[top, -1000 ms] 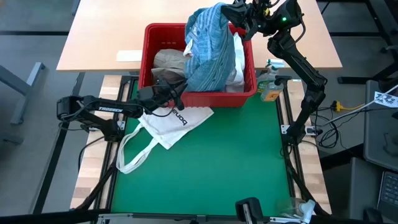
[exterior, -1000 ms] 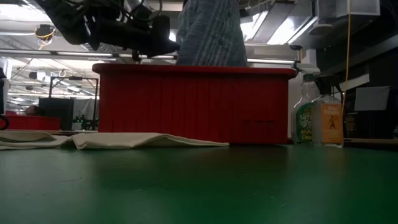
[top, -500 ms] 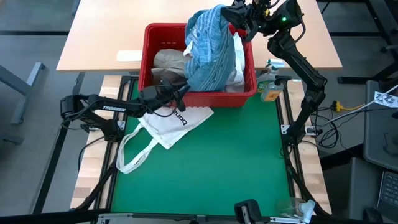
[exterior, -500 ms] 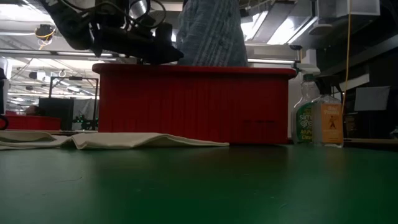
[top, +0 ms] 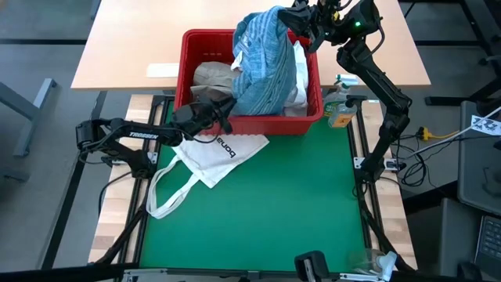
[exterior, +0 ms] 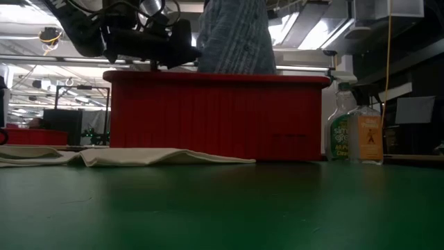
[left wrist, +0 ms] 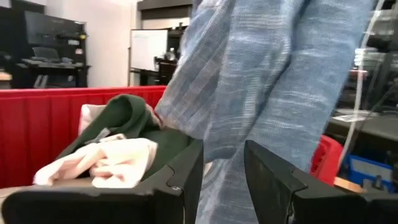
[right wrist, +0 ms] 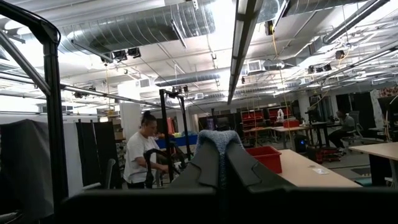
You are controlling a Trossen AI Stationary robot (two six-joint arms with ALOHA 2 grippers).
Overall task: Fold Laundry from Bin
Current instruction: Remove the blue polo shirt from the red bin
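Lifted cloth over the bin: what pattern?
Blue with fine pale stripes; the cloth shows best in the left wrist view.

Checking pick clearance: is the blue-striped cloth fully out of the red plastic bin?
No: the blue-striped cloth hangs from the right gripper with its lower end inside the red plastic bin.

A red bin (top: 247,121) held a blue cloth (top: 262,59) with fine pale stripes, a dark green top (left wrist: 127,115), and tan (top: 213,75) and white pieces (top: 300,74). A white tote (top: 219,153) with black lettering lay on the green mat (top: 266,211). The arms were dark.
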